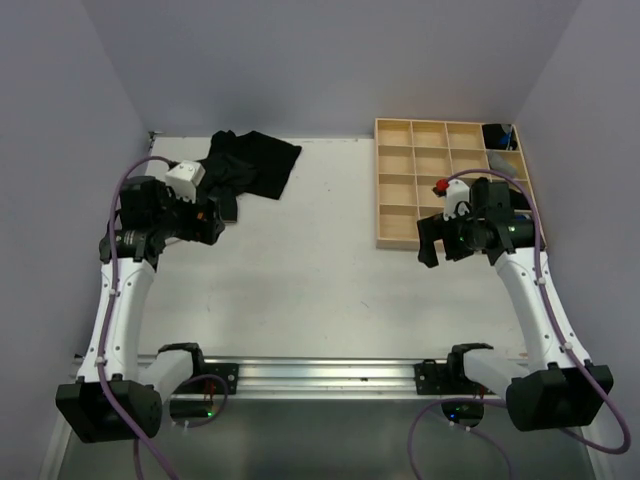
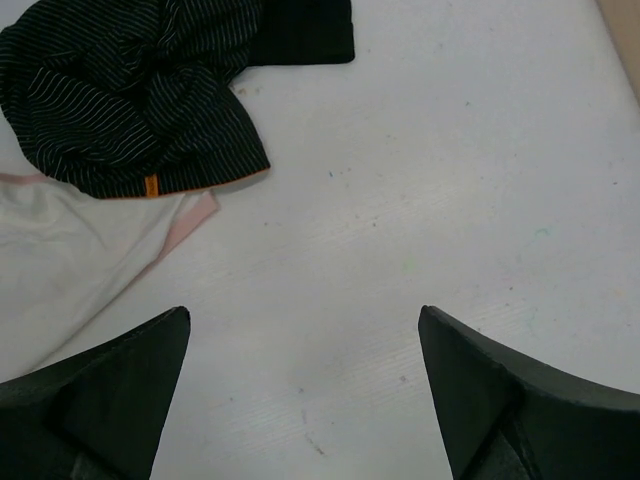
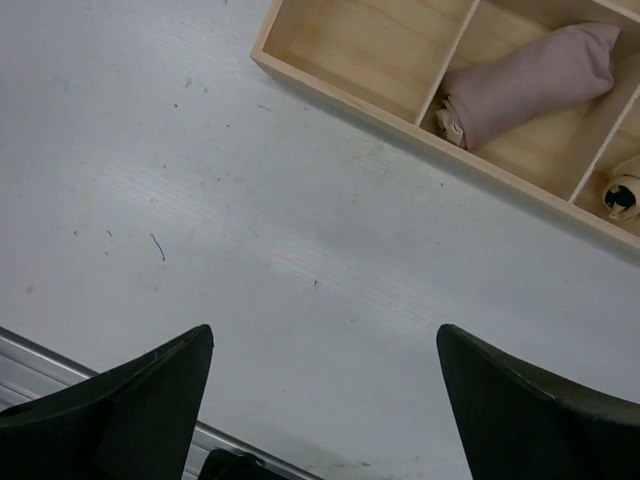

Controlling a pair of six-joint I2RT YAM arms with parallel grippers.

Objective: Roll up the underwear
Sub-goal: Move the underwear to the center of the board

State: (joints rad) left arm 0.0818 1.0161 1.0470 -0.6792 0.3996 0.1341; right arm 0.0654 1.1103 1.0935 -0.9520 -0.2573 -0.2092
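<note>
Black cloth makes up most of the underwear (image 1: 250, 162), which is heaped at the far left of the white counter (image 1: 320, 280), just beyond the left end effector (image 1: 218, 213). In the left wrist view, a striped black brief (image 2: 140, 90) with a small orange tag lies crumpled, overlapping a whitish brief (image 2: 60, 250) edged in pink. A plain black piece (image 2: 300, 30) sits just behind them. The left end effector's fingers are spread wide over bare counter, gripping nothing, with the whitish brief just to the far left of them.

The right end effector (image 1: 428, 243) hovers at the near left corner of the wooden grid tray (image 1: 379, 180) on the far right of the counter. Its fingers are likewise spread wide, gripping nothing. In the right wrist view, a mauve cloth roll (image 3: 530, 75) lies tilted inside one tray compartment.
</note>
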